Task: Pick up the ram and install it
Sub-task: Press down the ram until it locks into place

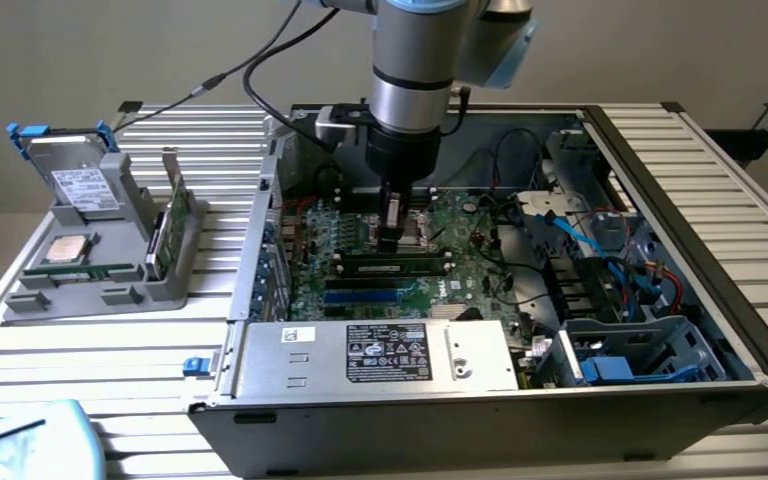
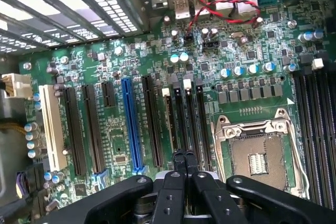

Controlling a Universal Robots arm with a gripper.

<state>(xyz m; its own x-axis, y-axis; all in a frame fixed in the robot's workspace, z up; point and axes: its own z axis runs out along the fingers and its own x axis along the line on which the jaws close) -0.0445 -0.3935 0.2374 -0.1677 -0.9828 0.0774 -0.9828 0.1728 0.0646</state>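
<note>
The end effector (image 2: pixel 184 157), fingers pinched together with seemingly nothing between them, hangs over the motherboard (image 2: pixel 157 93); a ram (image 1: pixel 387 266) sits slotted there.

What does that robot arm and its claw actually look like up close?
The arm is a thick silver-grey cylinder with a pale blue joint cap and black cables trailing off it. It narrows into a black wrist, ending in a black gripper with bolted, jointed linkage arms and slim fingers.
</note>
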